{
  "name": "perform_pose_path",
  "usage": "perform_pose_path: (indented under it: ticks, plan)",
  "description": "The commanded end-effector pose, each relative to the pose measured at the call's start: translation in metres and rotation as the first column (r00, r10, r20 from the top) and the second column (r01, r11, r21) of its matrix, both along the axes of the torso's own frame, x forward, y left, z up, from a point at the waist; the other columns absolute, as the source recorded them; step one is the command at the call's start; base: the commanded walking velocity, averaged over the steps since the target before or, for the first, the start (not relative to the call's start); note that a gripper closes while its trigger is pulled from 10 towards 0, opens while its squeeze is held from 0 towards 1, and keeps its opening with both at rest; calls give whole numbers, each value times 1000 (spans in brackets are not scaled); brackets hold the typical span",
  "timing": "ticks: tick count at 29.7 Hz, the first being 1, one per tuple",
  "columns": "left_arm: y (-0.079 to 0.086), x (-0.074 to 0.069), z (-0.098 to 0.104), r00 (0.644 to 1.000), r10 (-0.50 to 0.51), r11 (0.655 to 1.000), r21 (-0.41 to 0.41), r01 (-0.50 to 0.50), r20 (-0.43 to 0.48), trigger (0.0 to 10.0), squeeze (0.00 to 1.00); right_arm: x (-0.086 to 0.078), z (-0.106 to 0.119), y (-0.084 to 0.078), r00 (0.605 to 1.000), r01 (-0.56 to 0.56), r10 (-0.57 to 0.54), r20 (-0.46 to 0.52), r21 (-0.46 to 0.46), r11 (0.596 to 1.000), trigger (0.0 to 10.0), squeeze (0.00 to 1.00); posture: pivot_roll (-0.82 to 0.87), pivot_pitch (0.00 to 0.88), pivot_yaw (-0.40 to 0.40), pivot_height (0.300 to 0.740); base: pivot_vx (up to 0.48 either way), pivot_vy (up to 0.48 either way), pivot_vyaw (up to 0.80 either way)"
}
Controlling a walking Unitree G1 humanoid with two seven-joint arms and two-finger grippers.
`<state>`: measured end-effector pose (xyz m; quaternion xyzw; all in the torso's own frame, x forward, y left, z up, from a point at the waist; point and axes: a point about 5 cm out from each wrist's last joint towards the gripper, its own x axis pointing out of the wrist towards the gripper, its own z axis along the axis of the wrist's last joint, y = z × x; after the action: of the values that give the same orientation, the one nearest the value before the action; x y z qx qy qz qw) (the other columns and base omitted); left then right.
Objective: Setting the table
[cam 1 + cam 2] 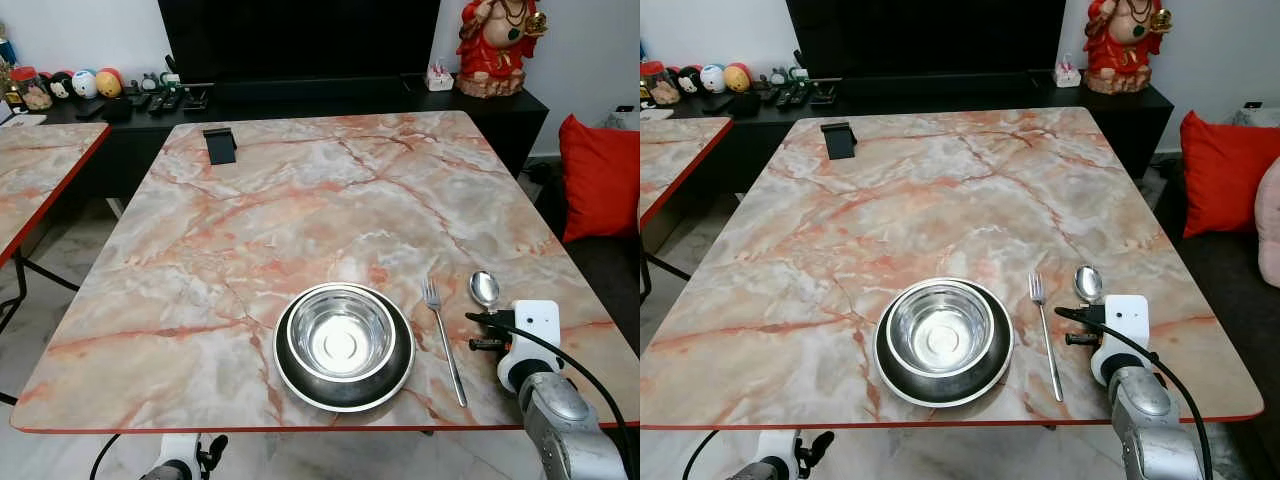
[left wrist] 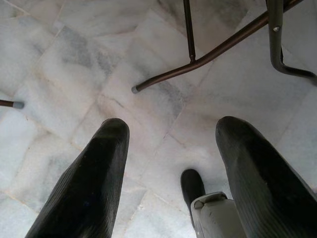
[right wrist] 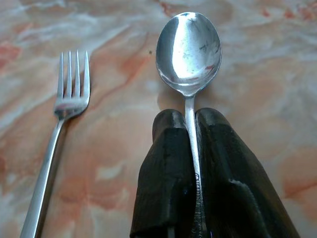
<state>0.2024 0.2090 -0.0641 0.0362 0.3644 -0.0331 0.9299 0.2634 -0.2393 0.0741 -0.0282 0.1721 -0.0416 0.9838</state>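
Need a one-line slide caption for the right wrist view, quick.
Right gripper shut on the spoon handle, bowl up on the marble table, beside the fork.

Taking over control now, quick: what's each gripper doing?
Left gripper: open, holding nothing, high over the floor.
Right gripper: shut on the spoon, beside the fork.

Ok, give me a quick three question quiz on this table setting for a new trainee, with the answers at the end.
1. True or false: the right gripper is shut on the spoon handle.
2. What lies between the steel bowl and the spoon?
A. a knife
B. the fork
C. a cup
3. What does the steel bowl sit on?

Key:
1. True.
2. B.
3. A dark plate, on the marble table.
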Motion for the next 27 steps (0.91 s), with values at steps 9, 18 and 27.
perform_pose_path:
  ticks: [9, 18, 27]
  plan:
    - [0, 0, -1, 1000, -13, 1000, 10, 13, -16, 10000, 0, 5, 13, 5, 998, -28, 28, 65, 12, 1000, 10000, 0, -46, 0, 43, 740, 0, 0, 0]
    - [0, 0, -1, 1000, -15, 1000, 10, 16, -15, 10000, 0, 0, 7, 7, 998, -49, 49, 44, 13, 999, 10000, 0, -44, 0, 44, 740, 0, 0, 0]
    - [0, 0, -1, 1000, -18, 1000, 10, 18, -15, 10000, 0, 1, 9, 10, 996, -63, 61, 59, 22, 998, 10000, 0, -44, 0, 43, 740, 0, 0, 0]
